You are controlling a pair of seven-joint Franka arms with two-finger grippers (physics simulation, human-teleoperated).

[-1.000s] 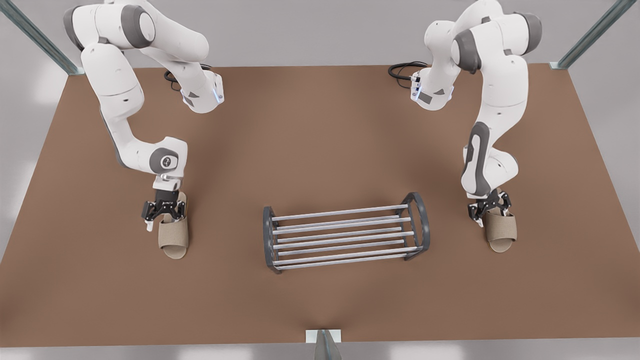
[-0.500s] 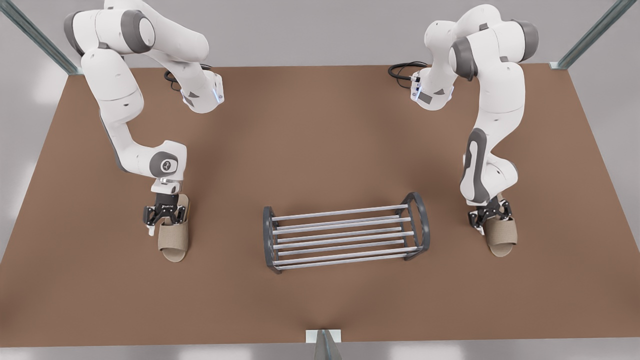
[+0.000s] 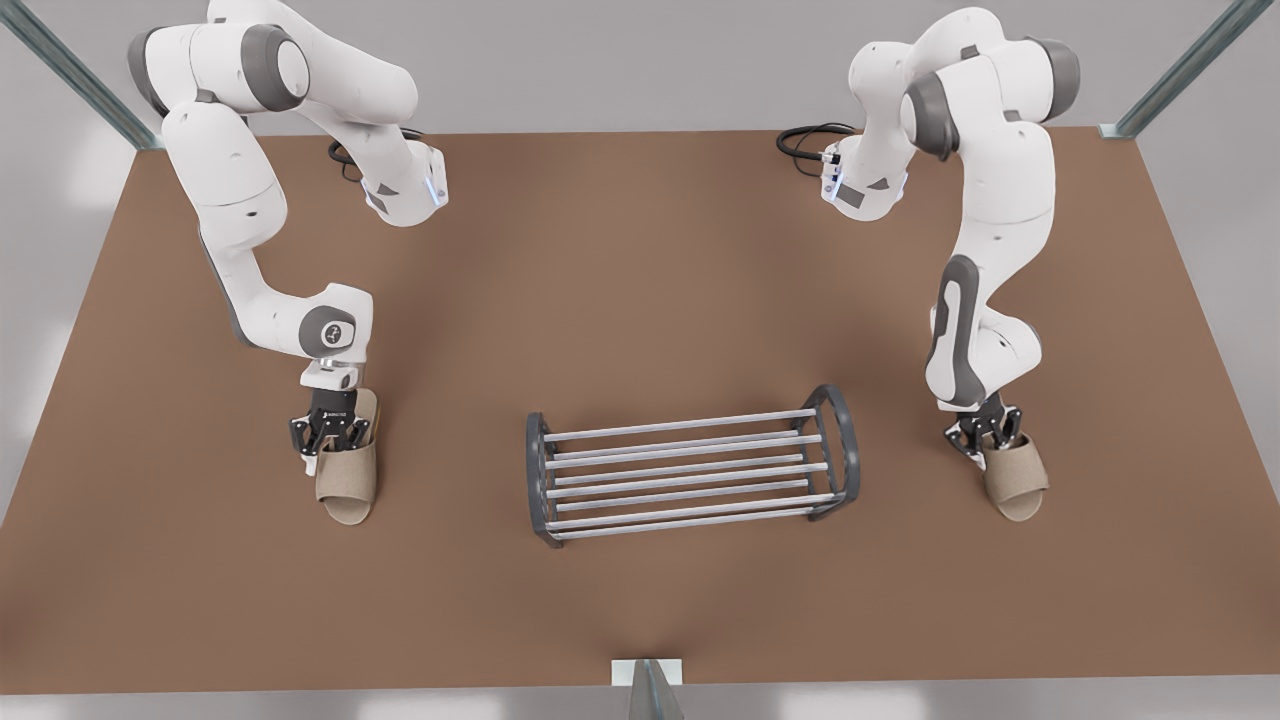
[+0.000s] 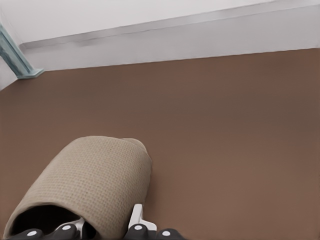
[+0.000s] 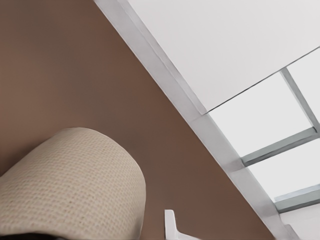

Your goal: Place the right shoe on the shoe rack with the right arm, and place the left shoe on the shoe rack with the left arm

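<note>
The shoe rack (image 3: 690, 477) stands at the centre of the brown desk (image 3: 640, 260), silver bars between dark rounded ends. At the frame's left, the left claw (image 3: 331, 436) grasps a beige woven slipper (image 3: 347, 478); at the right, the right claw (image 3: 984, 432) grasps the other slipper (image 3: 1016, 478), which is tilted.

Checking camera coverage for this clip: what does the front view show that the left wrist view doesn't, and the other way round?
Front view adds: the shoe rack mid-table with nothing on it, and the right gripper at the heel end of the other slipper on the front view's right.
Left wrist view adds: a close look into the slipper's dark opening and at its woven top.
Both share: the left gripper at the tan slipper, which lies flat on the brown table.
</note>
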